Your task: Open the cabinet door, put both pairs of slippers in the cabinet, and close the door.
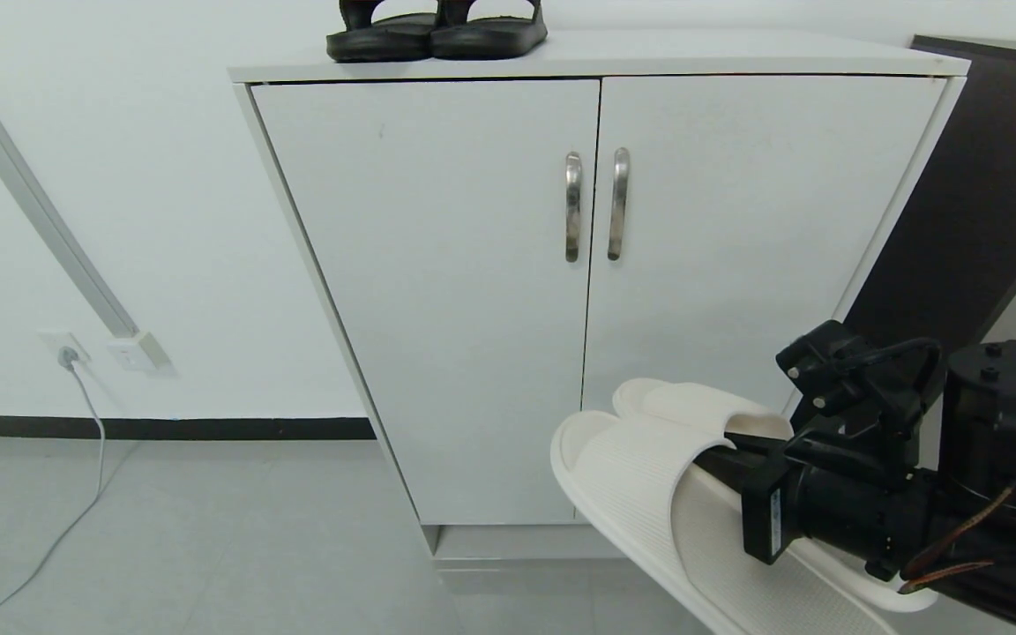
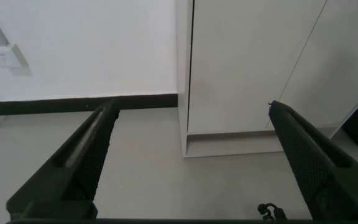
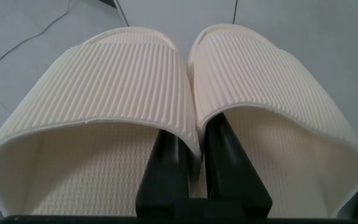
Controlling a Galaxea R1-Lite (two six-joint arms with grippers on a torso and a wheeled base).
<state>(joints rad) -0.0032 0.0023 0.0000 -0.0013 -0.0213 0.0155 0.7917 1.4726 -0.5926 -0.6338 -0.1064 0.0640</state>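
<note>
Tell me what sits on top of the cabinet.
A pair of black slippers stands side by side on the cabinet top, toward its left side. Their upper parts run past the picture's edge.

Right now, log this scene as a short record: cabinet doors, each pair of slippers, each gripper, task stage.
cabinet doors: both shut
handles: two metal bars, upright, side by side at the middle seam
black slippers: side by side on the cabinet top
white slippers: held as a pair in front of the right-hand door
right gripper: one finger inside each white slipper, pinching their inner walls together
left gripper: open, empty, facing the cabinet's lower corner
task stage: door not yet opened
</note>
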